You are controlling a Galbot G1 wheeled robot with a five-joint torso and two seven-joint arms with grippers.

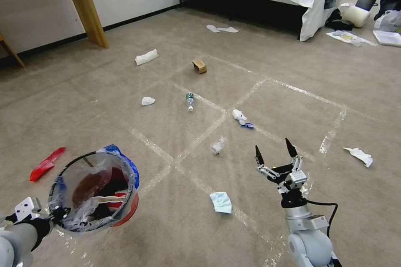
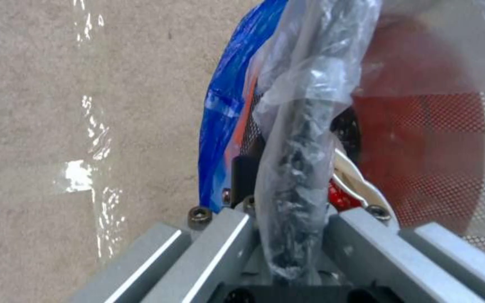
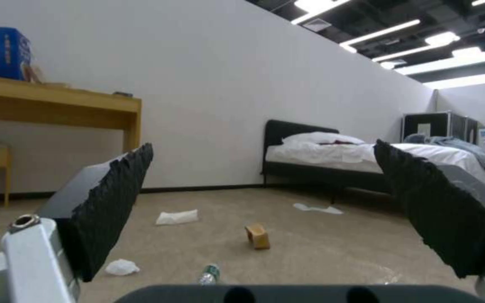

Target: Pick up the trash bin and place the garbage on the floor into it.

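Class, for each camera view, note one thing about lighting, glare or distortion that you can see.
Head view: wide-angle bending curves the tape lines on the floor. Left wrist view: glare whitens the tape, and the liner of the trash bin is blurred up close. Right wrist view: ceiling strip lights blow out; the right gripper fingers are dark.

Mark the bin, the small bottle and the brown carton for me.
Red-orange round lined trash bin (image 1: 125, 212): head view, lower outer wall.
Small green-labelled bottle (image 1: 190, 101): head view, body.
Brown carton (image 1: 199, 65): head view, side face.

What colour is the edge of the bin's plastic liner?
Blue, on the trash bin; the left wrist view shows it best.
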